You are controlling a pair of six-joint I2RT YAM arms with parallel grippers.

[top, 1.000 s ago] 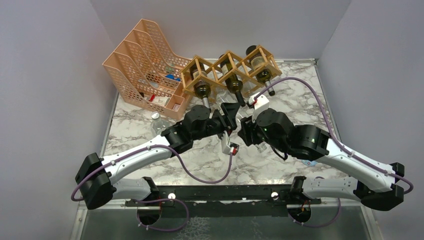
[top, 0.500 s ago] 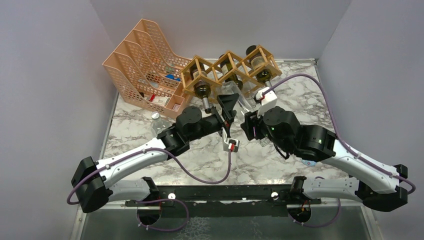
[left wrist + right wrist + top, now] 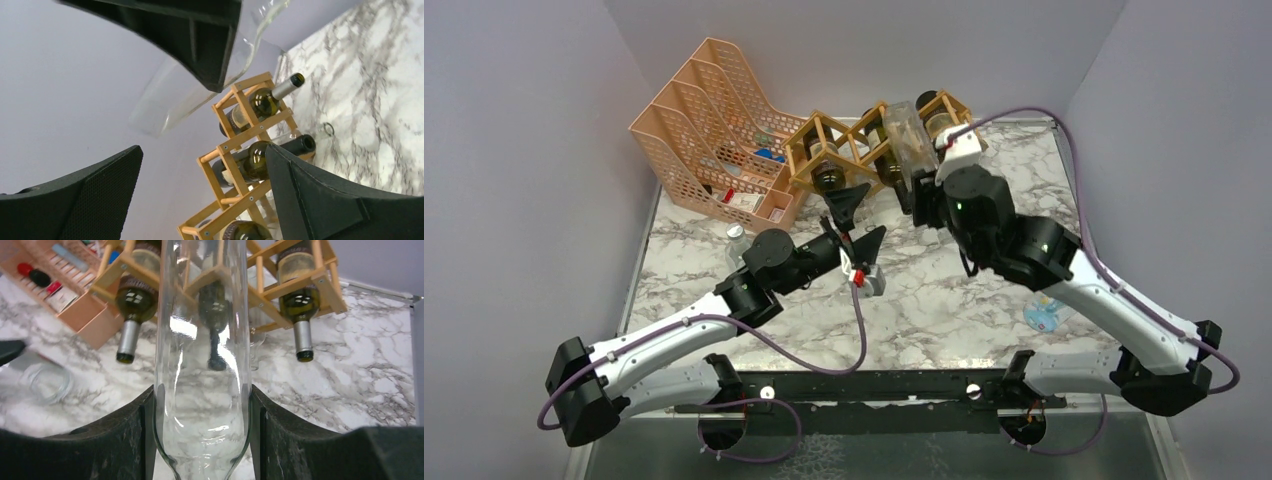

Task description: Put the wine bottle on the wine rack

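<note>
Top external view: near me, my left fingers [image 3: 851, 198] stand wide apart and empty over the counter [image 3: 964, 300]. Farther off and to the right, my right fingers [image 3: 310, 440] are clamped on the clear wine bottle [image 3: 202, 365], held raised and pointing at the wine rack [image 3: 854, 143]. Three dark bottles [image 3: 298, 307] lie in its cells.

1. My left arm [image 3: 674, 325], white links with black joints, reaches forward and inward, elbow low, wrist rolled onto its side.
2. The left gripper [image 3: 861, 222] shows its black fingers [image 3: 90, 200] spread wide, with nothing between them.
3. My right arm [image 3: 1074, 280] stretches higher, toward the far side.
4. The right gripper [image 3: 202, 437] presses its fingers [image 3: 120, 440] against both sides of a clear glass wine bottle [image 3: 202, 340].
</note>
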